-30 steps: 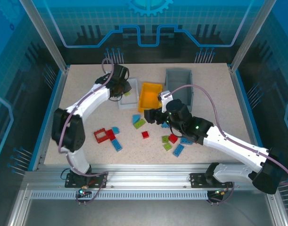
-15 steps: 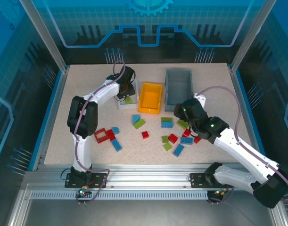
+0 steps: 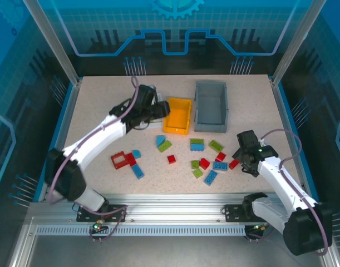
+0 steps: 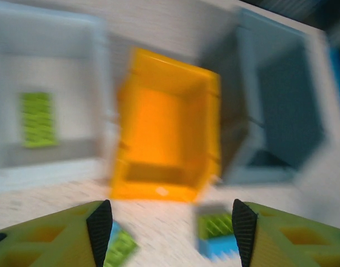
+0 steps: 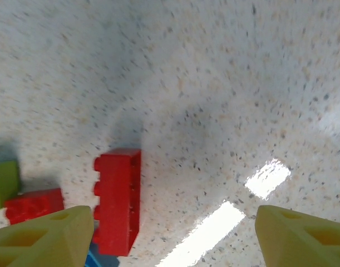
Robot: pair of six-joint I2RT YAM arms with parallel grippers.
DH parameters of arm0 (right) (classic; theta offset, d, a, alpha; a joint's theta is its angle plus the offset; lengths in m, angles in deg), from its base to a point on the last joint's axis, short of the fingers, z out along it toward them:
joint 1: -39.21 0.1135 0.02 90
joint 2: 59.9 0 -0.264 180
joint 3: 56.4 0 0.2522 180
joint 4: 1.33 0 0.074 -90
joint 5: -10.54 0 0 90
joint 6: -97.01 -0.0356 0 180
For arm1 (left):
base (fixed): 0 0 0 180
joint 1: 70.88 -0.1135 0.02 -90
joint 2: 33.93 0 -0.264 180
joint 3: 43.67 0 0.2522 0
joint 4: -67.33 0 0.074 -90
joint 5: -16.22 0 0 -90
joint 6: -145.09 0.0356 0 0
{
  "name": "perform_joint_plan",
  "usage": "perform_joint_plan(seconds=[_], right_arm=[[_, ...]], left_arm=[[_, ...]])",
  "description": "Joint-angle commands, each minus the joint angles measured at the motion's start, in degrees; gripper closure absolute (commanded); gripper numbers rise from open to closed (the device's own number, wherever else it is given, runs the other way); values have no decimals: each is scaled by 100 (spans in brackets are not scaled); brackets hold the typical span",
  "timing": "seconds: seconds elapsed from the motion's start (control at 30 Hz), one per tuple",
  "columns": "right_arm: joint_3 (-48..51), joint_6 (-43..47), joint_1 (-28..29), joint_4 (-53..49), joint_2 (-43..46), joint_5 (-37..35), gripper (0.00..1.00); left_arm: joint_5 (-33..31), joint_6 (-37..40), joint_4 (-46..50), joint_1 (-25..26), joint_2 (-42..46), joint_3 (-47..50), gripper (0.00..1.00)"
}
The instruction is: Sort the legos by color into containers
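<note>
My left gripper hangs open and empty above the table in front of the orange-yellow bin. In the top view the left gripper is at that bin's left edge. One lime green lego lies in the white bin. The grey bin stands to the right. My right gripper is open over bare table, with a red lego just inside its left finger. From above, the right gripper is beside that red lego. Loose legos lie scattered in red, blue and green.
A red frame piece and blue bricks lie at the left front. A green-on-blue stack sits near my left gripper's right finger. Blue walls edge the table; its back left and far right are bare.
The left gripper opened and swung from over the white bin toward the orange-yellow bin. The right arm swept from the middle of the pile out to its right side.
</note>
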Motion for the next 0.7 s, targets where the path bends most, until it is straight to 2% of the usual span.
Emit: perform_joint_plan(seconds=[0.0,0.13,0.37,0.53,0.67], right_arm=[[244,14,-291,670,-198,822,28],[282,174,-362,1152,-529,1012,31],[363,265,-371,1588,-958,1110,33],[400,304,-372,1903,-1338,1110,62],[288,383,-378,1910,-1487,1037,79]], left_arm=[[627,298,-916,649,480,747,37],[562,265,-1086,1305,883,1214,38],[429,-54,-1277,1795,1222,1834,38],[409,-117,-1346,1870,1370,1987,39],[344,-80,-1278,1877,1517,1964,39]])
